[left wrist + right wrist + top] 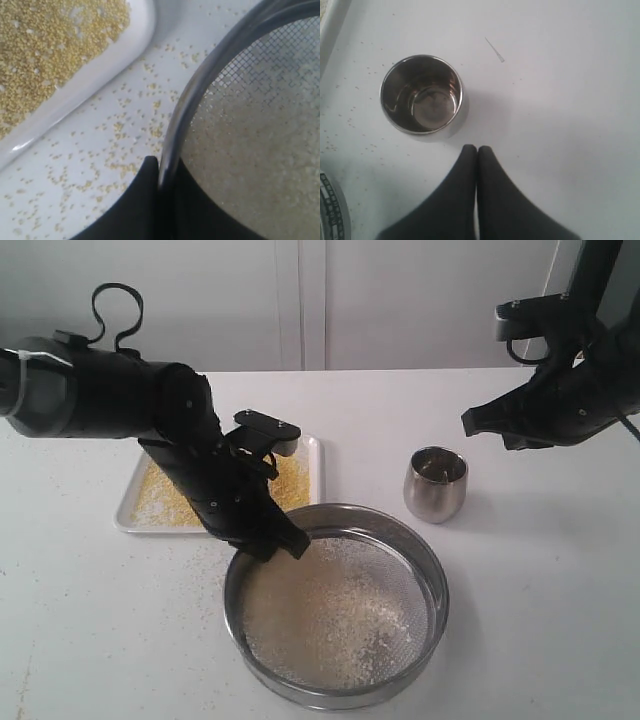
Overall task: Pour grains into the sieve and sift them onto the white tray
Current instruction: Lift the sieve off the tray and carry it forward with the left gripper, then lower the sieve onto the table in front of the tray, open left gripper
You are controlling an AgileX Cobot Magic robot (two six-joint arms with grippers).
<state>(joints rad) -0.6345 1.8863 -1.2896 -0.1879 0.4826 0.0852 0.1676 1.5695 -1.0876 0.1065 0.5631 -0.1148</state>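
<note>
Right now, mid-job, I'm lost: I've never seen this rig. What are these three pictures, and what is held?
The machine is a two-armed robot; each arm ends in a two-fingered gripper. The wide picture comes from a camera off the arms. The other two come from a camera on each wrist, looking past the fingertips.

On the white table are a tray with yellow grains, a sieve beside it holding paler grains, and an empty steel cup. Between tray and sieve, loose grains are scattered.

The left gripper is clamped on the sieve's rim. The right gripper is shut, holds nothing, and hangs above the table near the cup.
</note>
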